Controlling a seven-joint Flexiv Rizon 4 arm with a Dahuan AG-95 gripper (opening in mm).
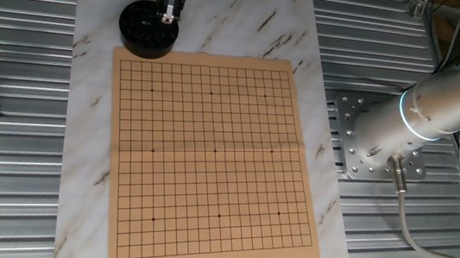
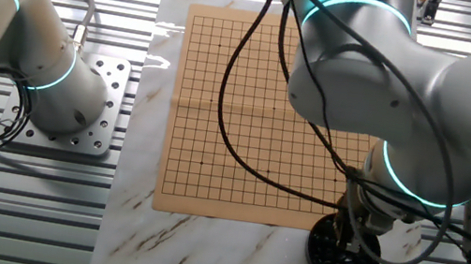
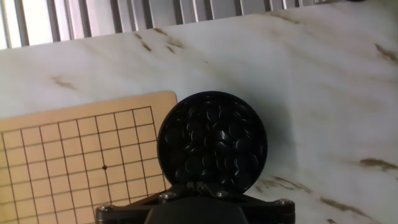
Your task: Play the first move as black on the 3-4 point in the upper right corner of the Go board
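The Go board (image 1: 210, 153) lies on the marble mat with no stone on its grid; it also shows in the other fixed view (image 2: 258, 107) and, as one corner, in the hand view (image 3: 74, 155). A round black bowl (image 1: 140, 39) stands just off one board corner and is full of small glossy black stones (image 3: 211, 134). No single stone lies apart from that heap. My gripper (image 1: 167, 15) hangs over the bowl's edge; it shows over the bowl (image 2: 329, 261) in the other fixed view (image 2: 353, 238). In the hand view its fingertips (image 3: 198, 185) stand close together, with nothing seen between them.
The marble mat (image 1: 250, 27) lies on a ribbed metal table (image 1: 9, 165). A second arm's base plate (image 2: 92, 109) is bolted beside the board. Cables (image 2: 249, 106) hang across the board in the other fixed view.
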